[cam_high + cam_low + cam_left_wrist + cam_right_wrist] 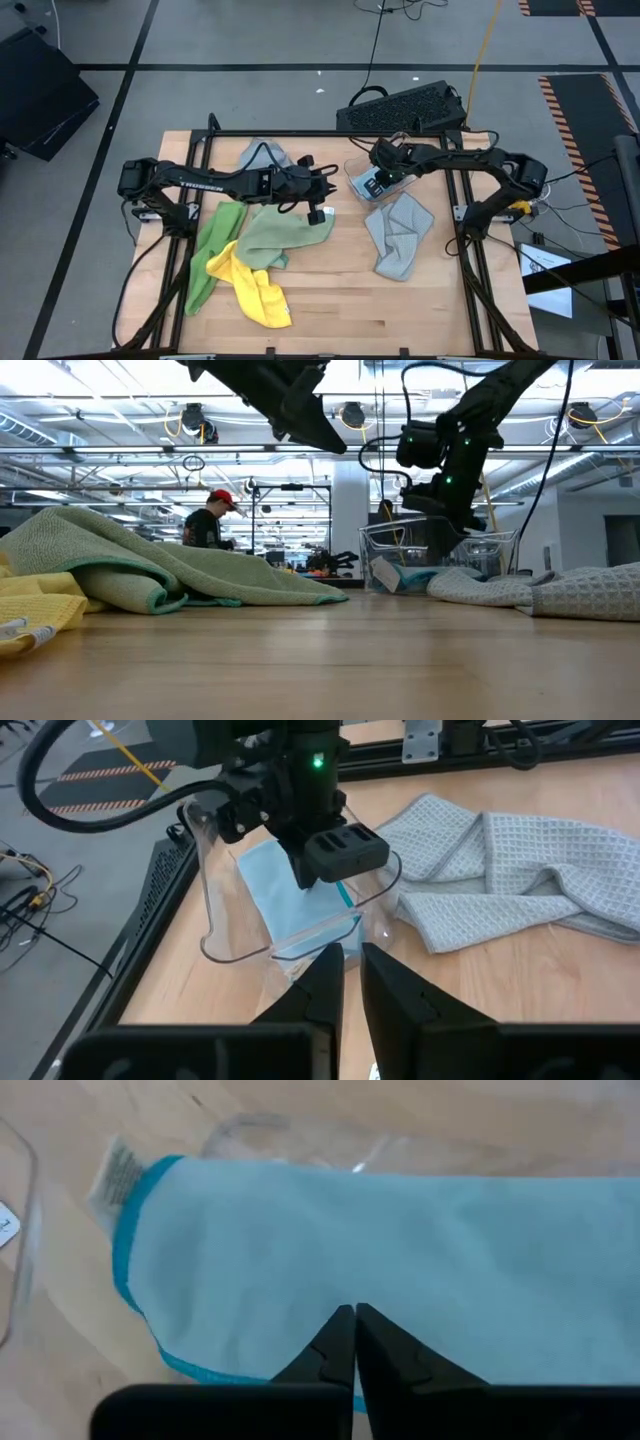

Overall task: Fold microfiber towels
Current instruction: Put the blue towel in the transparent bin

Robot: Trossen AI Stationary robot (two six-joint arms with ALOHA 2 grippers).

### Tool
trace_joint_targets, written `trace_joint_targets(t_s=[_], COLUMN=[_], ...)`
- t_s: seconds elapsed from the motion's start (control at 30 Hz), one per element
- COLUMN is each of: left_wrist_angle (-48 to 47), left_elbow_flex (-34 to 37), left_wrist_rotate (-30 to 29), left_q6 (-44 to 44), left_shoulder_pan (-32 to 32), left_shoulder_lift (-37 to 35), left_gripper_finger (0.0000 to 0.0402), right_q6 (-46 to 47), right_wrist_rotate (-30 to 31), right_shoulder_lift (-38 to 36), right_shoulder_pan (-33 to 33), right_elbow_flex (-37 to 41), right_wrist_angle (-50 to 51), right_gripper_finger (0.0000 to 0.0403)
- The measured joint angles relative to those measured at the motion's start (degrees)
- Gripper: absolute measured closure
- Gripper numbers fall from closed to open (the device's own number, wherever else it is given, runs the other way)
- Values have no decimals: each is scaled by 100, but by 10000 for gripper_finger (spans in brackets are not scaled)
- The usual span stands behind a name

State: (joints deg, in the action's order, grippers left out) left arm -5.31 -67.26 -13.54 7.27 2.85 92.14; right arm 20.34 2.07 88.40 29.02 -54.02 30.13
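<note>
The light blue towel (400,1250) lies folded flat inside the clear plastic bin (215,910) at the table's far side, and my right gripper (355,1315) hangs just over it with its fingers pressed together, holding nothing. My left gripper (350,960) hovers above the middle of the table, fingers nearly together and empty, pointing toward the bin. The sage green towel (268,238), bright green towel (208,250) and yellow towel (255,290) lie heaped on my left, one grey towel (400,235) crumpled beside the bin.
</note>
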Motion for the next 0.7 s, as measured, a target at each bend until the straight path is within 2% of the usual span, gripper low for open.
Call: trace_joint_targets(t_s=[0.17,0.37,0.7], left_wrist_angle=[-3,-14,-41], left_elbow_flex=[0,0,0], left_wrist_rotate=[40,44,46], left_q6=[0,0,13], left_shoulder_pan=[-7,-33,-33], left_shoulder_lift=[0,1,2], left_gripper_finger=[360,360,360], right_q6=[4,65,22], right_wrist_rotate=[-96,-652,-836], right_shoulder_lift=[91,486,1018], right_shoulder_pan=[143,132,102], right_elbow_flex=[0,-4,-26], right_wrist_angle=[-48,-388,-920], right_gripper_finger=[401,402,403])
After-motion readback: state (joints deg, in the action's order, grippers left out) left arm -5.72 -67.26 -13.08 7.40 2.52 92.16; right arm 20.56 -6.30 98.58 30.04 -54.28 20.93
